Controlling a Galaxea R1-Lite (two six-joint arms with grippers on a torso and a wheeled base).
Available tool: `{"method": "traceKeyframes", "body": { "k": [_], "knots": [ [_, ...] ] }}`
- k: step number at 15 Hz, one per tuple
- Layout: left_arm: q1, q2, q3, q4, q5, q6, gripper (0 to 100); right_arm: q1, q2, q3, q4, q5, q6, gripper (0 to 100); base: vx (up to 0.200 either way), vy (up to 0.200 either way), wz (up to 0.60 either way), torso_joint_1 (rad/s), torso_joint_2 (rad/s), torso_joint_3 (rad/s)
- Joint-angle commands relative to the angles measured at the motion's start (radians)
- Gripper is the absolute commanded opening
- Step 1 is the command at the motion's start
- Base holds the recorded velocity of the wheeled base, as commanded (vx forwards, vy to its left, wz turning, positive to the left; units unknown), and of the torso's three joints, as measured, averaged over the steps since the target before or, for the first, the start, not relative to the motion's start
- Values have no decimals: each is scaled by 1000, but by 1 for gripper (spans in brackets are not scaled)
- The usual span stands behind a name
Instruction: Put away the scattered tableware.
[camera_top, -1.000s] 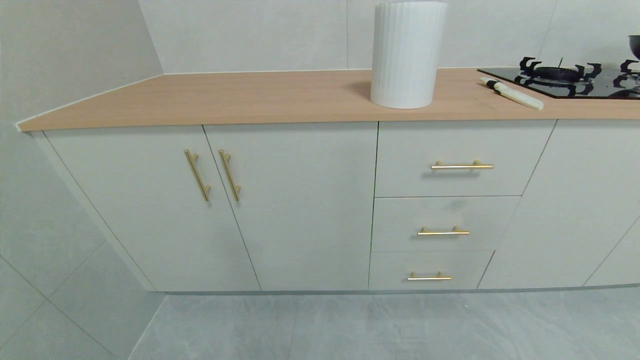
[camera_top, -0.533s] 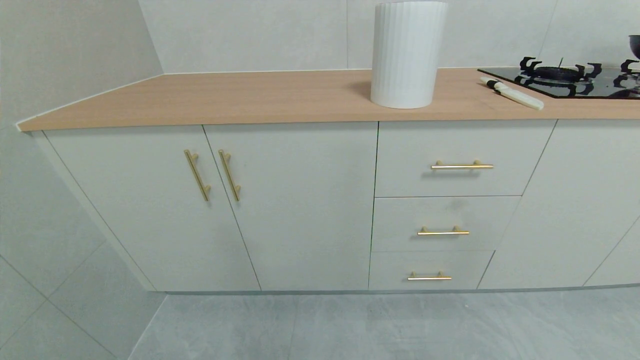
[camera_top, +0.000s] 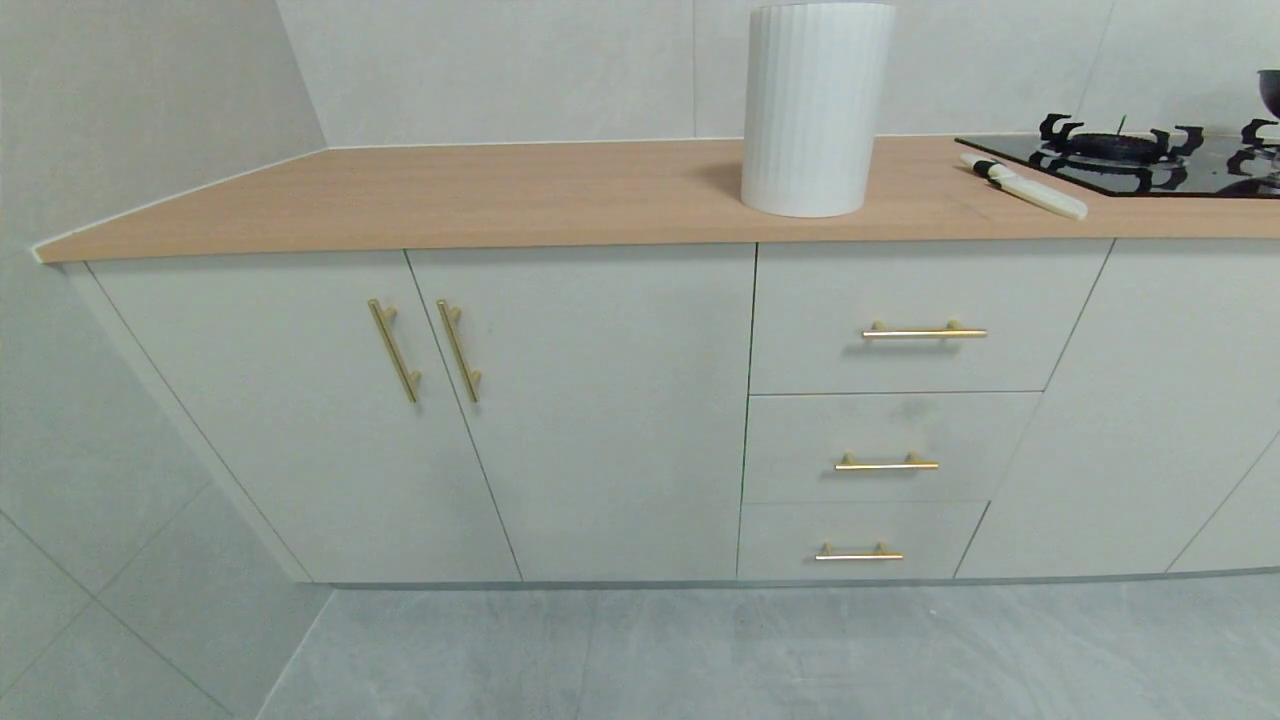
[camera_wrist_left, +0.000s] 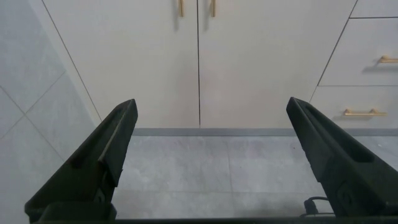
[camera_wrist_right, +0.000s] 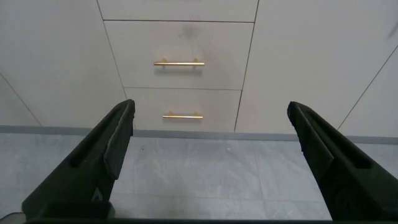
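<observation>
The two dark fingers (camera_wrist_right: 109, 155) are spread wide apart with nothing between them, tips aimed at the bottom of a pale cabinet front. Out past the tips, sitting nearer one finger than the other, is an upper drawer (camera_wrist_right: 140, 46) with a gold bar handle (camera_wrist_right: 179, 63). Right under it is a lower drawer (camera_wrist_right: 211, 102) with a shorter gold handle (camera_wrist_right: 182, 116), and a plain cabinet panel (camera_wrist_right: 311, 62) is off beyond the other finger. A grey kickboard strip (camera_wrist_right: 186, 132) runs along the cabinet's foot just past the fingertips, and the grey tiled floor (camera_wrist_right: 205, 177) lies in the gap between the fingers.

A gas hob (camera_top: 1150, 172) sits in the wooden countertop (camera_top: 450, 195).
</observation>
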Motion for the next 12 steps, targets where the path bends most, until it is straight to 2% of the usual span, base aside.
{"method": "traceKeyframes", "body": {
  "k": [1, 6, 12],
  "knots": [
    [0, 0, 0, 0, 0, -1, 100, 0, 3, 0, 1, 2, -4, 100, 0, 0, 0, 0, 0, 0],
    [0, 0, 0, 0, 0, -1, 100, 0, 3, 0, 0, 0, 1, 100, 0, 0, 0, 0, 0, 0],
    [0, 0, 0, 0, 0, -1, 100, 0, 3, 0, 0, 0, 2, 100, 200, 0, 0, 2, -1, 1]
  ]
}}
